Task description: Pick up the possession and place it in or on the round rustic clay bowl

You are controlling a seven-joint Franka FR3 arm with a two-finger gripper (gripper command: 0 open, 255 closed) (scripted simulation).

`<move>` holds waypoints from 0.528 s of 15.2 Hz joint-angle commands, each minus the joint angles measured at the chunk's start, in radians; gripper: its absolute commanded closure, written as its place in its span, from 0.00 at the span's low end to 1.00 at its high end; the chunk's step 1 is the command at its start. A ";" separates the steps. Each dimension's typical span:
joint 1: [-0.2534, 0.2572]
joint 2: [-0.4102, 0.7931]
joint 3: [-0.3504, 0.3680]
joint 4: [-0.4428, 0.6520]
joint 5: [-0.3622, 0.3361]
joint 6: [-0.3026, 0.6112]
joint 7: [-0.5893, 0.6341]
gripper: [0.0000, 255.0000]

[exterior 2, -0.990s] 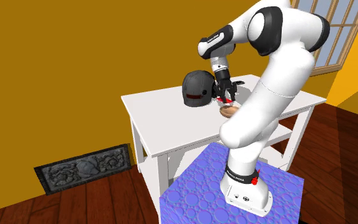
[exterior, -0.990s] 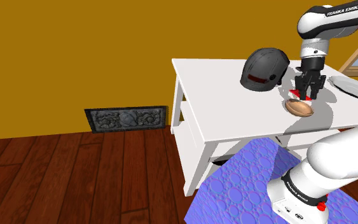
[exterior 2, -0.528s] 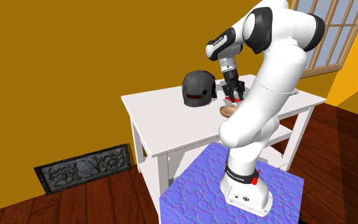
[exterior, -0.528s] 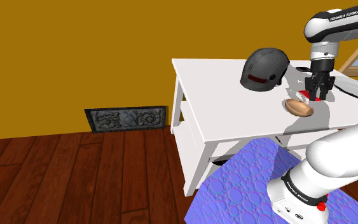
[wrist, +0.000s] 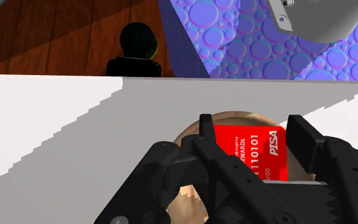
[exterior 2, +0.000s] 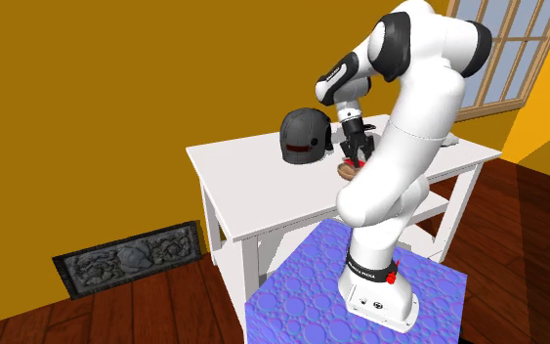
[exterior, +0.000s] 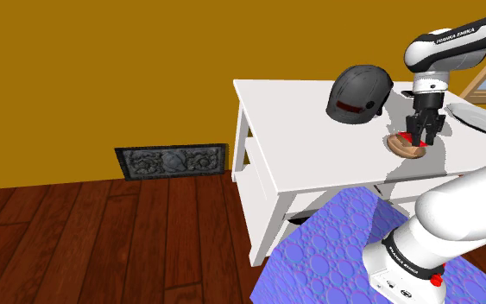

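placing step; the tool (wrist: 251, 125) pinches the red card (wrist: 246, 156) just above the tan bowl (exterior: 402, 148); next it should spread to drop the card in

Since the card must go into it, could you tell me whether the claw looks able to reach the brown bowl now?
Probably yes: the claw, clasping the red card, hangs directly over the brown bowl with nothing between, and the helmet stands aside.

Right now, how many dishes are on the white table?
2: a tan round bowl beneath the red card, and a pale flat plate at the shoulder view's right edge. The white arm may hide others.
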 commanded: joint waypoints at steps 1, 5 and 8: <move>-0.001 0.015 -0.005 -0.015 0.001 0.030 0.000 1.00; -0.001 0.039 -0.011 -0.039 0.004 0.077 0.002 1.00; -0.001 0.039 -0.011 -0.039 0.005 0.077 0.002 1.00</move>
